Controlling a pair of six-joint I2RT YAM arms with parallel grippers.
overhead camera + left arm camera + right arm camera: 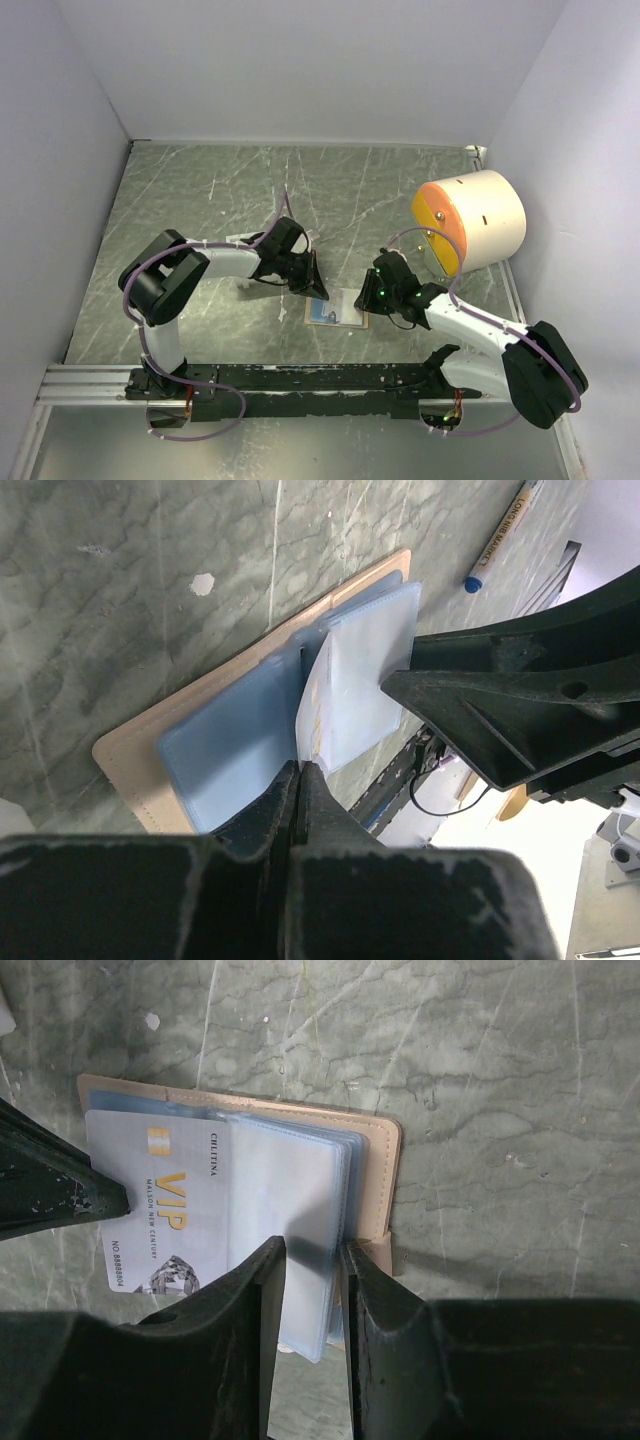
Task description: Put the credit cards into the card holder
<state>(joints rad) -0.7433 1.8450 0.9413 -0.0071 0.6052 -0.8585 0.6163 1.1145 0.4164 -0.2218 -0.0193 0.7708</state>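
The tan card holder (pixel 335 312) lies open on the table between both grippers, its clear plastic sleeves (pixel 290 1210) fanned over the right half. A pale credit card (pixel 165 1210) printed "VIP" is held tilted up over its left half. My left gripper (pixel 300 770) is shut, and its tip grips that card's outer edge (pixel 318 283). My right gripper (pixel 313 1260) has its jaws a little apart, tips down on the sleeve stack, which is wider than the gap (pixel 368 297). The holder's tan edge (pixel 130 760) shows under bluish sleeves in the left wrist view.
A thin pen (pixel 500 535) lies on the table beyond the holder. A large cream drum with an orange face (pixel 475 220) stands at the right, close to the right arm. White walls enclose the table. The black base rail (pixel 300 378) runs along the near edge.
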